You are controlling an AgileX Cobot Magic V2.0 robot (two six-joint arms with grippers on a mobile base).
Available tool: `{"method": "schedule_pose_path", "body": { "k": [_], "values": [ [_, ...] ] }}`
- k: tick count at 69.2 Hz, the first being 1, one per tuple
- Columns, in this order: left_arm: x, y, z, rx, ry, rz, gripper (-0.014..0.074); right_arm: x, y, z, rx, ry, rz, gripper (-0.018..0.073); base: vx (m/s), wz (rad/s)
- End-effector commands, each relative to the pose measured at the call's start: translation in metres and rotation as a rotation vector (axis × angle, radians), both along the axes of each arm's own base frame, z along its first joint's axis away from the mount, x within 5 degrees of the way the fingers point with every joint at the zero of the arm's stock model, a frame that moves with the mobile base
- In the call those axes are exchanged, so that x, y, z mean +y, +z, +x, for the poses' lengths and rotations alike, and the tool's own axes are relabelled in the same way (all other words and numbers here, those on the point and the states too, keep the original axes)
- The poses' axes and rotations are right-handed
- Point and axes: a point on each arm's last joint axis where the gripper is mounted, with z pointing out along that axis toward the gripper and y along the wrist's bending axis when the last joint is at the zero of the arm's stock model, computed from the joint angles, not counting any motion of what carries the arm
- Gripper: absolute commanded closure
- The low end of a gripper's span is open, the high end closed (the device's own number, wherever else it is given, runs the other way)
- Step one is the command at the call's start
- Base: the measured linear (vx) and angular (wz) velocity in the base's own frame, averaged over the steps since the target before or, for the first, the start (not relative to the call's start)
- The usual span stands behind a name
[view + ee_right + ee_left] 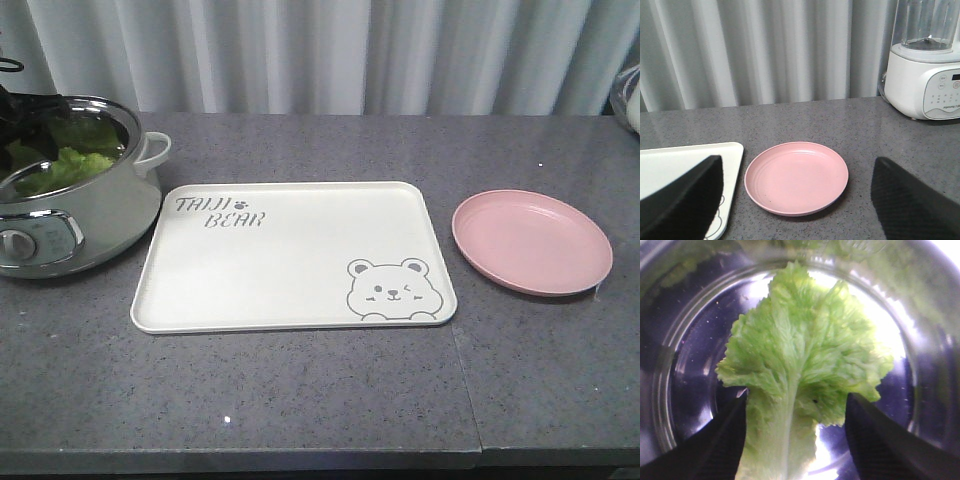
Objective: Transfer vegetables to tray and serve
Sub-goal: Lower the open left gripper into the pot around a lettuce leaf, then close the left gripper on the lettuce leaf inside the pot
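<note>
The vegetables [805, 345], bright green crinkly lettuce with a pale rib, lie in the bottom of a steel pot [110, 215] at the table's left. In the front view the lettuce [70, 162] shows over the pot's rim. My left gripper [796, 400] is down inside the pot and open, its dark fingers [725, 440] on either side of the leaf's stalk. The cream tray [290, 250] with the bear face lies bare in the middle of the table. My right gripper [797, 161] hangs open above the table, with nothing between its fingers.
A round pink plate [530, 240] sits right of the tray, also seen below the right gripper as the plate [796, 176] beside the tray's corner [685, 160]. A white blender [925, 75] stands at the back right. Pale curtains run behind the grey table.
</note>
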Motion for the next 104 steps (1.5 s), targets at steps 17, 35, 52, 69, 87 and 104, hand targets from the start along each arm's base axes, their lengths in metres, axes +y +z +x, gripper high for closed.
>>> {"method": "schedule_pose_path", "body": {
  "k": [17, 35, 52, 69, 87, 104],
  "values": [
    [-0.004, 0.013, -0.003, -0.035, -0.020, -0.012, 0.0185, 0.000, 0.015, 0.002, -0.084, 0.004, -0.008, -0.0019, 0.00, 0.00],
    [-0.004, -0.024, -0.002, 0.077, -0.044, -0.015, 0.0185, 0.000, 0.015, 0.002, -0.084, 0.005, -0.006, -0.0019, 0.00, 0.00],
    [-0.004, -0.033, 0.000, 0.099, -0.045, -0.018, 0.0185, 0.001, 0.015, 0.002, -0.087, 0.014, 0.022, -0.0019, 0.00, 0.00],
    [-0.006, -0.033, 0.001, 0.095, -0.053, -0.039, 0.0185, 0.002, 0.015, 0.002, -0.090, 0.015, 0.025, -0.0019, 0.00, 0.00],
    [-0.022, -0.033, 0.002, 0.099, -0.089, -0.014, 0.0185, 0.002, 0.016, 0.002, -0.091, 0.015, 0.025, -0.0019, 0.00, 0.00],
    [-0.034, -0.046, 0.006, 0.132, -0.112, 0.027, 0.0185, 0.002, 0.015, 0.002, -0.088, 0.014, 0.024, -0.0019, 0.00, 0.00]
  ]
}}
